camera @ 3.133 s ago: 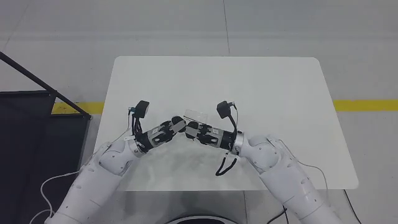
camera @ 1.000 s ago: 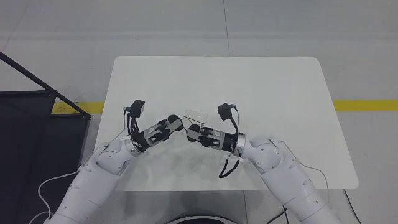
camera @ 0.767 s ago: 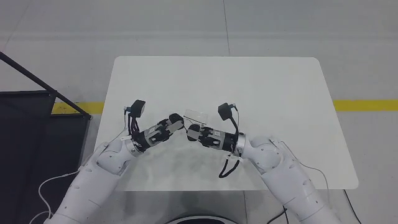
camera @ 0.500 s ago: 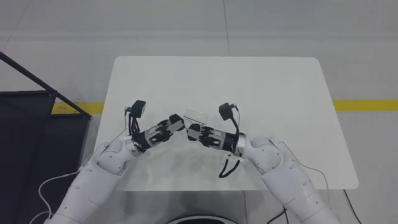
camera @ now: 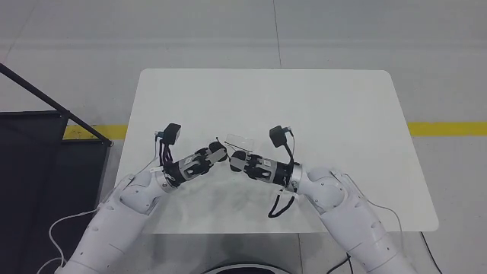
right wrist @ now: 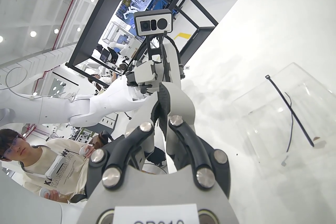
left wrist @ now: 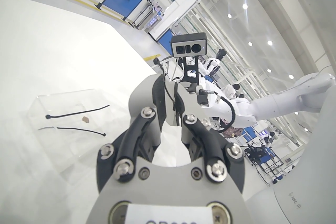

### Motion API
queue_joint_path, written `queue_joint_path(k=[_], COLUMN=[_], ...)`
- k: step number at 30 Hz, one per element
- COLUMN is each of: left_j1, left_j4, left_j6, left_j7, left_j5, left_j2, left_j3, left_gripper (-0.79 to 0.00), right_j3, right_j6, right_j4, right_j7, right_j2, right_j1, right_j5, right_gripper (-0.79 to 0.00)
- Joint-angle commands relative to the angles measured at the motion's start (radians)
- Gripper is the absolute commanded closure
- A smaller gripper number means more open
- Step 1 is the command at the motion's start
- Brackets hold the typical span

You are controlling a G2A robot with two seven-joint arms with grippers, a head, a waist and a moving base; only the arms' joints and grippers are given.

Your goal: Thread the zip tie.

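A thin black zip tie (left wrist: 166,89) runs between the pads of my left gripper (left wrist: 168,88), which is partly open. The tie's free end (left wrist: 156,60) sticks out beyond the fingertips. In the top view that gripper (camera: 217,152) faces my right gripper (camera: 237,157) over the table's front middle, a small gap between them. The right gripper (right wrist: 161,97) has its pads pressed together, and the tie appears pinched between them.
A clear shallow tray (camera: 242,137) lies just behind the two grippers and holds two more black zip ties (left wrist: 76,113) (right wrist: 288,109). The white table (camera: 342,122) stretches bare to the right and the back. A person with a controller stands off the table.
My left gripper has opened a little. The tie's end now sticks up above it. The right arm has barely moved.
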Motion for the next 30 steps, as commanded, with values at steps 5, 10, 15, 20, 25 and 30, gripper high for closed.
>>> queue_joint_path(k=[5,10,15,20,25,30], left_j1=[0.000,-0.001,-0.001,-0.001,0.001,0.002], left_j4=[-0.001,-0.002,-0.004,-0.005,-0.006,-0.006], left_j6=[0.000,0.000,0.000,0.000,0.000,0.000], left_j7=[-0.003,-0.009,-0.013,-0.016,-0.013,-0.008], left_j5=[-0.003,-0.006,-0.010,-0.008,-0.006,0.001], left_j2=[0.000,0.000,0.000,0.001,0.001,0.001], left_j3=[0.001,0.001,0.001,-0.001,-0.003,-0.007], left_gripper=[-0.142,-0.089,0.000,0.000,0.000,0.000], right_j3=[0.000,-0.001,-0.002,-0.003,-0.002,0.002], right_j6=[0.003,0.004,0.004,0.007,0.009,0.008], right_j4=[-0.001,-0.001,-0.001,0.000,-0.001,0.000], right_j7=[0.005,0.007,0.009,0.010,0.007,0.005], right_j2=[0.000,-0.001,-0.001,-0.002,-0.003,-0.002], right_j1=[0.001,0.001,0.003,0.004,0.003,0.001], right_j5=[-0.002,-0.003,-0.005,-0.005,-0.005,-0.005], right_gripper=[0.000,0.000,0.000,0.000,-0.132,-0.496])
